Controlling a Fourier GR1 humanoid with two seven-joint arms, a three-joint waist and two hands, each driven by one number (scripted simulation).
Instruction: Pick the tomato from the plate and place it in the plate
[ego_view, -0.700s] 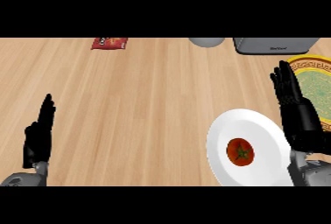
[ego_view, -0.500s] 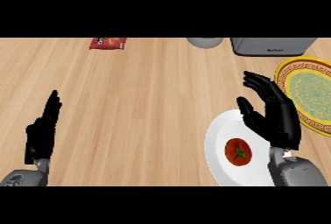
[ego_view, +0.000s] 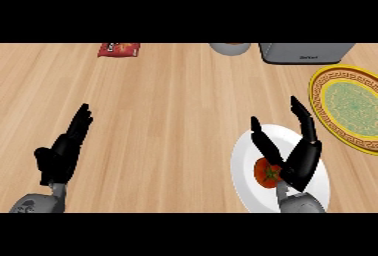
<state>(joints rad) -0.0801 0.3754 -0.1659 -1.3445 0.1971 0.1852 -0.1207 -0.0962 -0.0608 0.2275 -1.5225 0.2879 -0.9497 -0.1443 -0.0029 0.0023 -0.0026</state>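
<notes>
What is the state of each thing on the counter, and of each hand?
tomato: lying on the white plate, partly hidden by the right hand, not held
white plate: flat on the counter, holding the tomato
yellow plate: flat on the counter, nothing on it
right hand: open, over the white plate
left hand: open, resting at the left
red packet: lying flat at the far edge

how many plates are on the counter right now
2. A white plate sits at the lower right, holding the tomato under the right robot hand. A yellow-rimmed green plate lies at the right edge, partly cut off.
</notes>
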